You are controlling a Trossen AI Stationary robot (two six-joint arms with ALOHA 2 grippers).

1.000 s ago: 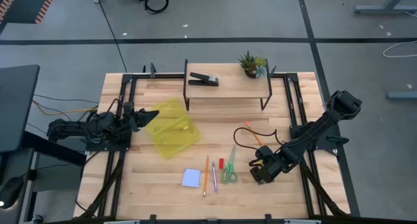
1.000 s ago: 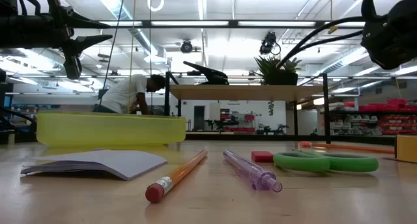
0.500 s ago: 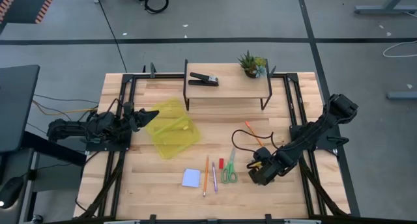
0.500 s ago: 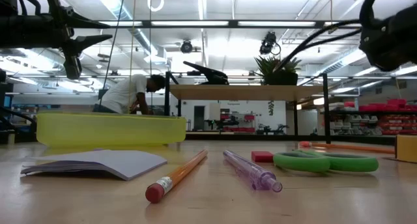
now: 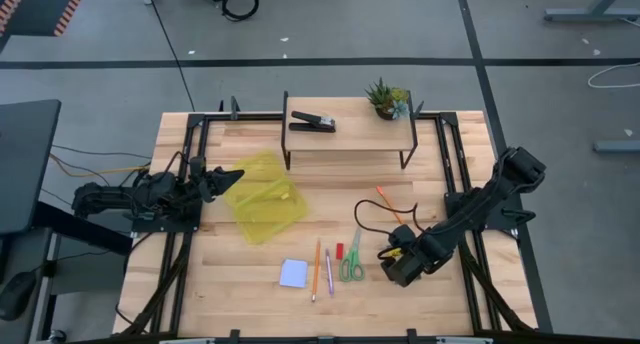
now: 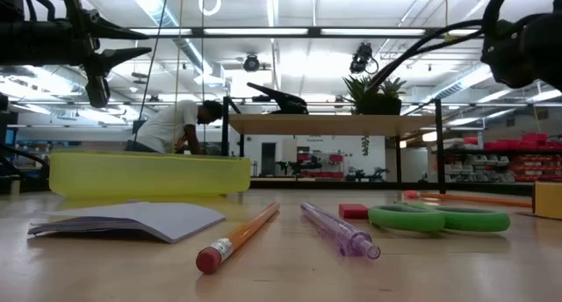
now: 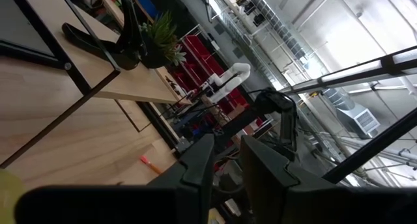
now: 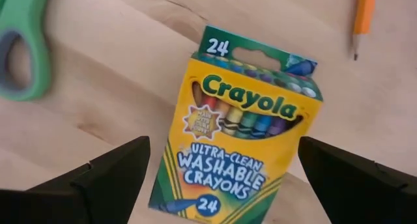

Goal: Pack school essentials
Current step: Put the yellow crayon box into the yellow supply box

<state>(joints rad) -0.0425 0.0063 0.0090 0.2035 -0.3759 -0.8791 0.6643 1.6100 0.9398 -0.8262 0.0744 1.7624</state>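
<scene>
Straddling glossy rectangular cardboard crayon box [image 8: 238, 129]: right gripper [image 8: 221, 178], fingers spread.

Crayon box [image 8: 238, 140] flat beside scissors [image 8: 23, 45]

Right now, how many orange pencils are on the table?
2. One orange pencil lies between the pale blue notepad and the pink pen. The other pencil lies farther back, toward the shelf, beyond the right arm's cable. More could be hidden under the right arm.
</scene>
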